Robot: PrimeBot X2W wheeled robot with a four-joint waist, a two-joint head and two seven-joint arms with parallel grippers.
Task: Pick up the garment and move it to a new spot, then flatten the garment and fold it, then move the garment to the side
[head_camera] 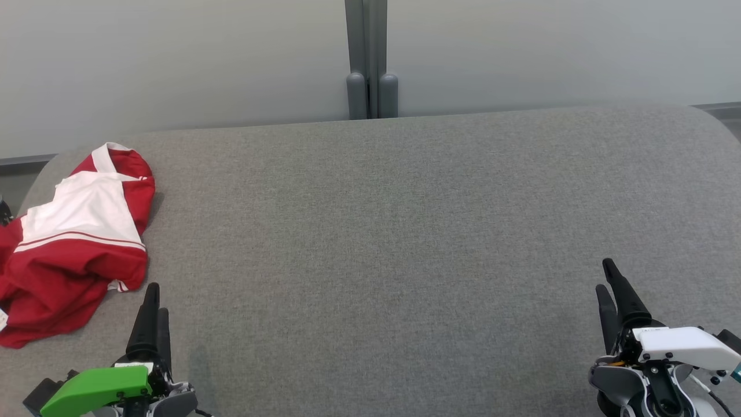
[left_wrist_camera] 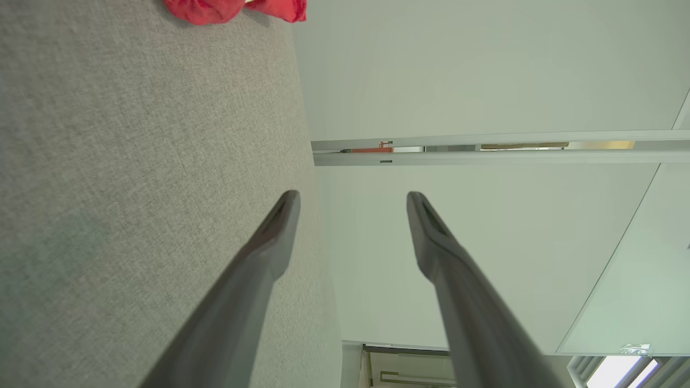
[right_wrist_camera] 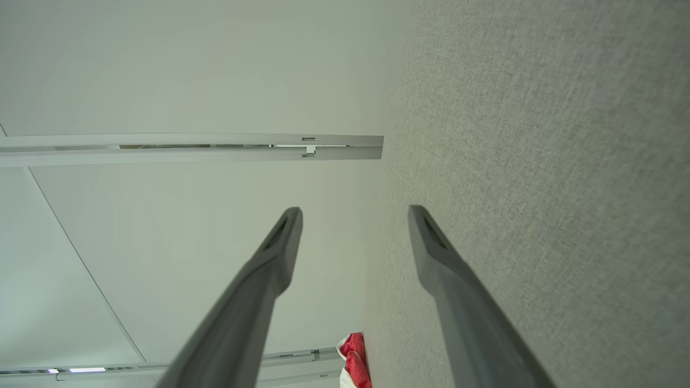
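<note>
We see the red-and-white garment (head_camera: 75, 243) crumpled at the left edge of the grey table (head_camera: 405, 231), near our left gripper (head_camera: 157, 298), which like our right gripper (head_camera: 603, 275) stands open and empty, and we judge the cloth light, limp and best pinched at a raised fold.

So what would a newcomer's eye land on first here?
The red-and-white garment, bunched at the left edge of the grey table, stands out most. The green-capped left end effector sits just beside it at the lower left, and the right end effector at the lower right. Both are open and empty.
</note>
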